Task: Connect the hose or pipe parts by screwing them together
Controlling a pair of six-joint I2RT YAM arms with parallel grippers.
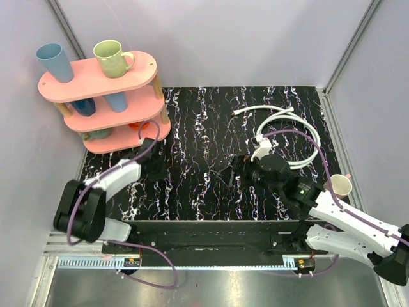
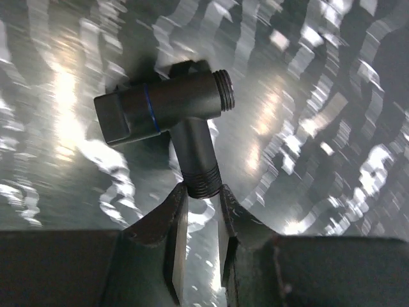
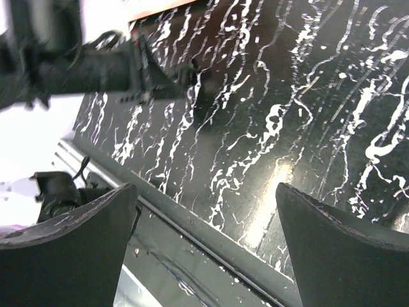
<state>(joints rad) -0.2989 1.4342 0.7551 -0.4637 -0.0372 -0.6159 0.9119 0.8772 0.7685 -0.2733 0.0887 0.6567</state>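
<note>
Pipe fitting (image 2: 167, 107) clenched by its threaded stem in left pincer (image 2: 202, 193) (wrist view only); right pincer (image 3: 204, 195) released

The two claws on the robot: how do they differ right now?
The left claw is shut on the threaded end of a dark T-shaped pipe fitting; the right claw stands wide open and holds nothing. The left claw is beside the pink shelf; the right claw is nearer the white hose. Both are dark, two-fingered claws over the black marbled table.
</note>
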